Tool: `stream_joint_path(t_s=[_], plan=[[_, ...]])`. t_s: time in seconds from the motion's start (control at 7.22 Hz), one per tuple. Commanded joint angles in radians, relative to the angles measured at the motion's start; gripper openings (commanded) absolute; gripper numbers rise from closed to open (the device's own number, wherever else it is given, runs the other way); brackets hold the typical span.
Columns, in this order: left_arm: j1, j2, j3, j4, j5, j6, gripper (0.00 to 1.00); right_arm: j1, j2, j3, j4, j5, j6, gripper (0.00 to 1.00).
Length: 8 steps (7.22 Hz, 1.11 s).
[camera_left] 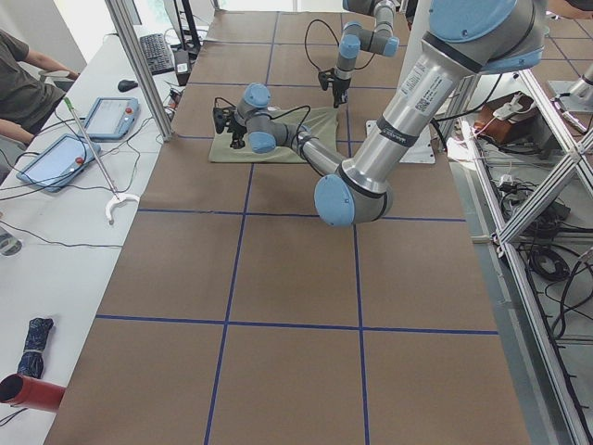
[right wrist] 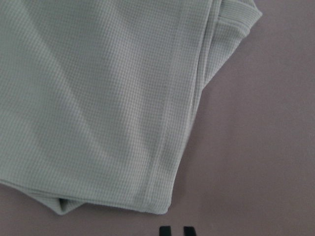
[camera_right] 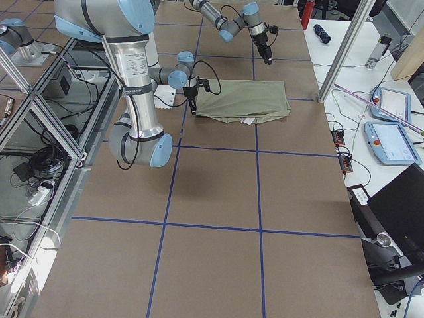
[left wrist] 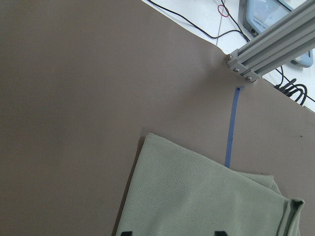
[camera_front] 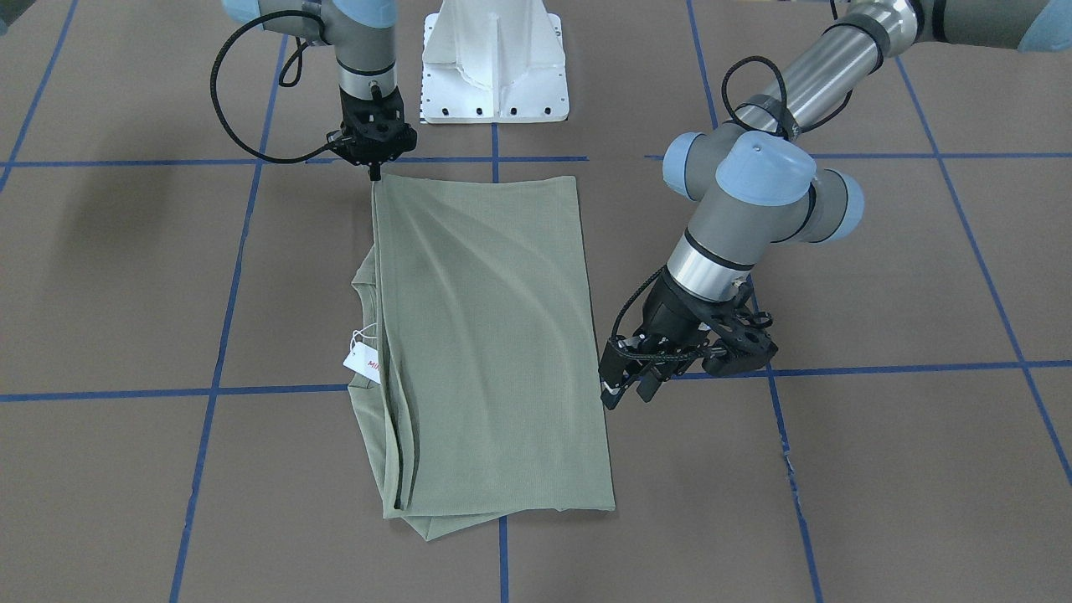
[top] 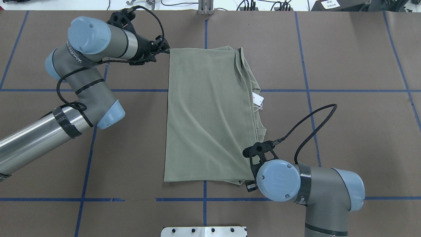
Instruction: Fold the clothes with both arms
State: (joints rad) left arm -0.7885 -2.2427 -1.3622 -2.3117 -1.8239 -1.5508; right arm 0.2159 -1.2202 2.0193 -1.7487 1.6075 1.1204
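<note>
Your green shirt (camera_front: 494, 335) lies folded into a rectangle; I'd judge one fold remains. The left gripper (camera_front: 626, 395) gapes wide and empty, and the right gripper (camera_front: 374, 173) is nearly closed on nothing.

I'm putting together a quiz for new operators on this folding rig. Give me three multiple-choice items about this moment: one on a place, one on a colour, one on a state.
1. Where does the white hang tag lie?
A) at the shirt's edge on the robot's right
B) at its edge on the robot's left
C) on bare table, apart from the shirt

2. What colour are the tape lines on the table?
A) red
B) blue
C) yellow

3. How do the left gripper's jaws stand?
A) shut on the shirt
B) shut on the tag
C) open, holding nothing

Key: 1 A, the tag pokes out at the neck edge on the overhead view's right. 2 B, the grid is blue in every view. 3 C, the left wrist view shows the tips wide apart, clamping nothing.
</note>
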Motion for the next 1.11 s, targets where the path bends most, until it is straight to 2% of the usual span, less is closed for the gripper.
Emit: stream_joint_path(t_s=[0.0,0.14,0.28,0.55,0.83,0.97], plan=[[0.0,0.0,0.0,0.0,0.0,0.0,0.64,-0.01,0.004,0.001,0.0,-0.006,0.021,1.0],[0.0,0.002,0.0,0.0,0.0,0.0,0.64,-0.009,0.013,0.004,0.0,-0.006,0.025,1.0],[0.0,0.002,0.0,0.0,0.0,0.0,0.64,0.0,0.031,0.007,0.006,-0.008,0.129,1.0],[0.0,0.002,0.0,0.0,0.0,0.0,0.64,0.013,0.041,0.006,0.056,-0.02,0.496,1.0],[0.0,0.006,0.0,0.0,0.0,0.0,0.64,0.014,0.034,-0.014,0.094,-0.031,0.786,0.99],[0.0,0.008,0.002,0.0,0.0,0.001,0.64,0.008,0.039,-0.043,0.103,-0.04,0.905,0.94]])
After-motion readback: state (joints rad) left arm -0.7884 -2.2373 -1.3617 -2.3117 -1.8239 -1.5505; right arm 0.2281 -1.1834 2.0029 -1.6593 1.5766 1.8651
